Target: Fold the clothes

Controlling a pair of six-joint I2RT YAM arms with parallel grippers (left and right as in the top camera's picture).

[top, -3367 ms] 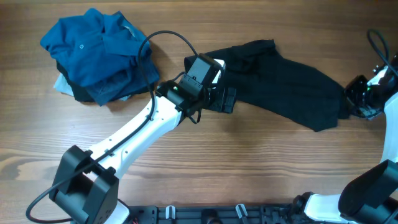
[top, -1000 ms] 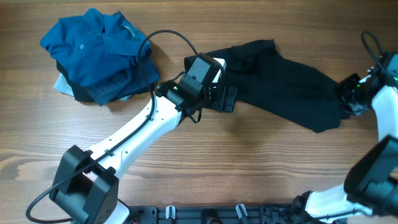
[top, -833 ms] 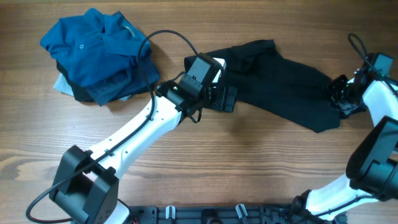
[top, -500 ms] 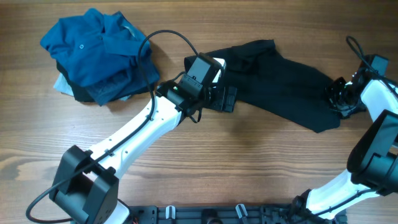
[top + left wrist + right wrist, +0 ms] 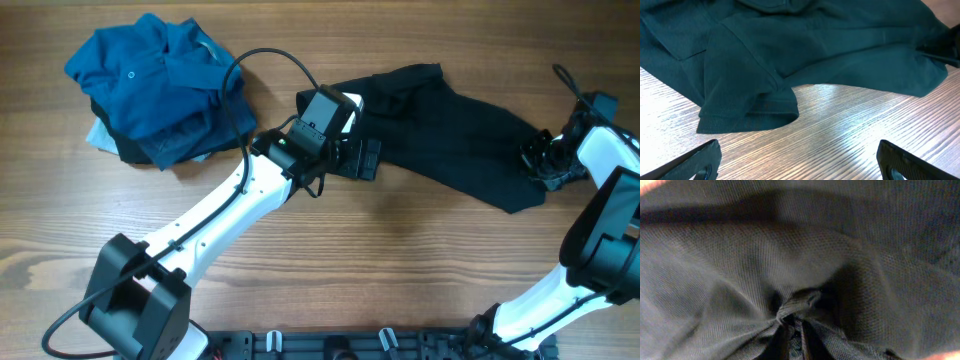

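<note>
Black shirt (image 5: 450,135): lies crumpled in a long band across the right half of the wooden table (image 5: 400,260), running from the far centre down toward the near right. It is unfolded and heavily creased.
Shirt, left end: a short sleeve with a stitched hem lies flat on the wood, seen close up in the left wrist view.
Shirt, right end: gathered into a bunched fold at the right edge of the table.
Left gripper (image 5: 365,160): jaws spread wide, at the left end of the black shirt. In its own wrist view the two fingertips (image 5: 695,162) stand well apart over bare wood, with the sleeve hem just beyond them. Nothing is between them.
Right gripper (image 5: 535,165): pressed together on the bunched fold at the shirt's right end. In the right wrist view, dark mesh fabric fills the frame and puckers into a tight pinch where the fingers meet.
Teal-blue polo (image 5: 150,70): on top of a loose heap at the far left of the table, collar and a small round logo upward, well apart from the black shirt.
Light-blue garment (image 5: 100,138): only a corner shows at the heap's left edge, under the polo.
Dark garment (image 5: 130,150): a strip shows along the near edge of the heap.
Cable (image 5: 265,60): a black loop rises from the left arm and arcs beside the heap's right edge.
</note>
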